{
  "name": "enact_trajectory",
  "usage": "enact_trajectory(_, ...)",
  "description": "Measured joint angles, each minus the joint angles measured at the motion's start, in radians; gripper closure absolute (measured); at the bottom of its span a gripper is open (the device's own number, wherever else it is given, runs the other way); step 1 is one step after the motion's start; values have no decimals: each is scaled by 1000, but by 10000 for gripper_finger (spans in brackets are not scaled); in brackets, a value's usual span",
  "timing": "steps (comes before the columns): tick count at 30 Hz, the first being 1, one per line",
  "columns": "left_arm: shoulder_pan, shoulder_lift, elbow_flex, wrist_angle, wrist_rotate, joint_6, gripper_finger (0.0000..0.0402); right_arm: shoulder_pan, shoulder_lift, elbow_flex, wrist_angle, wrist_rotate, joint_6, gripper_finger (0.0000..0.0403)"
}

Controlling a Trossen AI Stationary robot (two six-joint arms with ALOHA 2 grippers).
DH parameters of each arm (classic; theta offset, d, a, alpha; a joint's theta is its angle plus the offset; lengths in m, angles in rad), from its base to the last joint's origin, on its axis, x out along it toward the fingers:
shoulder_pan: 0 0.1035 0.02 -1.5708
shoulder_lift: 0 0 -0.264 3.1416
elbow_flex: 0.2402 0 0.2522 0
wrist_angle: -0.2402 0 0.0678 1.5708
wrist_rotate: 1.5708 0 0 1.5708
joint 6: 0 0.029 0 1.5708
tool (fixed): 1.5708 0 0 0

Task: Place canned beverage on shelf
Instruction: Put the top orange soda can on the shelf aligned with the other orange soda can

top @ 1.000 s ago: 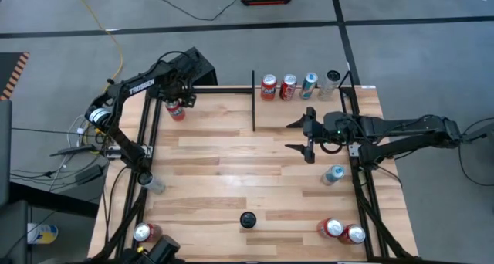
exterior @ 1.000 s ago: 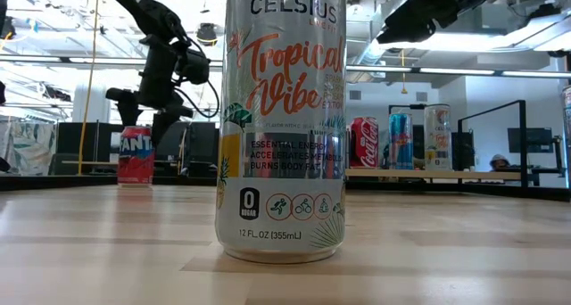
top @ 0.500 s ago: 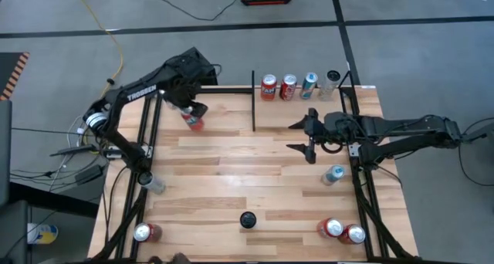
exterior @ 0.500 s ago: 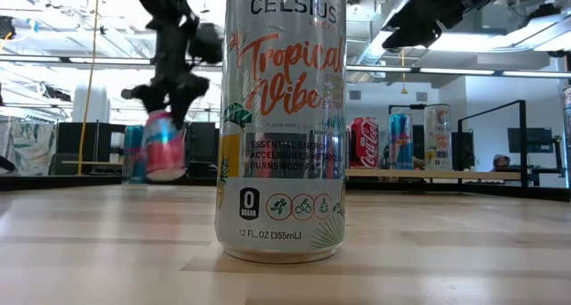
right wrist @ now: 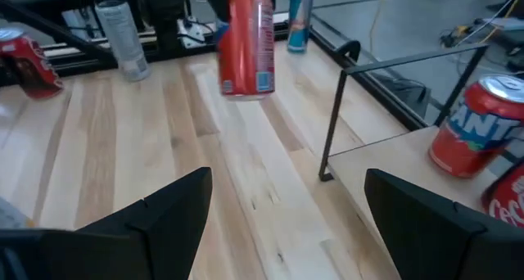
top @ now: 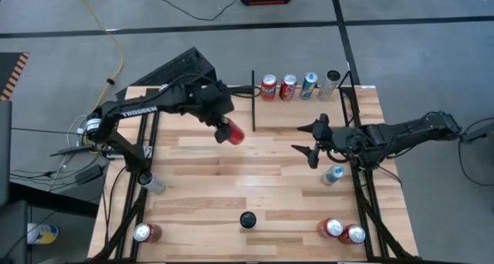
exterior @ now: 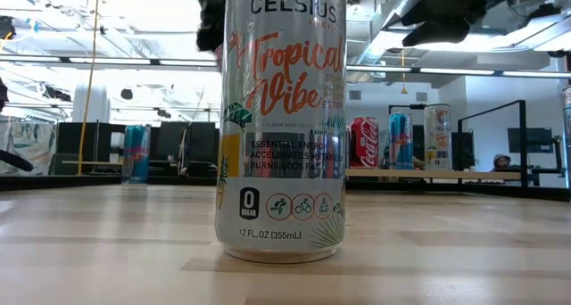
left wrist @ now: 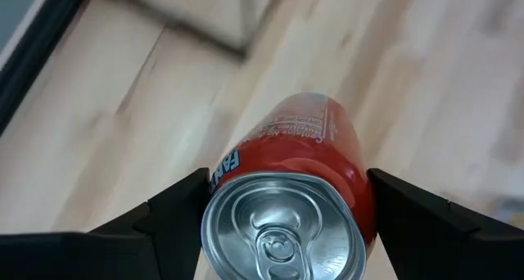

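My left gripper point(top: 225, 128) is shut on a red Fanta can point(top: 233, 133) in the air above the table's middle, just left of the thin black divider bar point(top: 253, 102). The can also shows in the right wrist view point(right wrist: 246, 42). The shelf bay point(top: 309, 113) of light wood lies right of the bar. A row of cans point(top: 288, 86) stands on their bases along the bay's far edge. My right gripper point(top: 307, 139) is open and empty over the table just nearer than the bay, fingertips toward the bar. My left gripper pinches the can's side wall near its top end point(left wrist: 360, 190) between its two fingers point(left wrist: 176, 206), one on each side. The fingers come from above and lie along the can. The can hangs below them, slightly tilted and clear of the table.
A tall Celsius can point(top: 247, 219) stands at the near middle and fills the low view point(exterior: 281, 118). More cans stand at the right edge point(top: 336, 174), the near right corner point(top: 343, 231), the near left corner point(top: 143, 233) and the left edge point(top: 152, 184). Black tube frames run along both sides.
My left gripper has lifted the red can off the table's far left and carried it toward the right edge and a little nearer, up to the divider bar. The can now hangs clear and slightly tilted. My right gripper has drawn back a little toward the right edge.
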Motion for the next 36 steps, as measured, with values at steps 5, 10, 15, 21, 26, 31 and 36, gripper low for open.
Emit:
enact_trajectory(5, -38, 19, 63, 119, 101, 19, 122, 13, -25, -20, -9, 48, 34, 58)
enact_trajectory(10, -40, 136, 205, 107, 105, 67, 122, 2, -27, -20, 11, 54, 9, 58)
enact_trajectory(15, -11, 322, 432, 58, 75, 163, 122, -17, -27, -20, 19, 65, -15, 58)
enact_trajectory(21, 64, 574, 765, -83, 59, 227, 122, -36, -26, -20, 18, 67, -25, 58)
enact_trajectory(26, 104, 646, 743, -7, 59, 265, 122, -36, -26, -20, 16, 66, -47, 58)
enact_trajectory(31, 135, 672, 749, -9, 16, 301, 122, -38, -26, -19, 18, 67, -71, 58)
enact_trajectory(36, 137, 673, 749, 45, 13, 347, 122, -64, -26, -19, 18, 67, -72, 58)
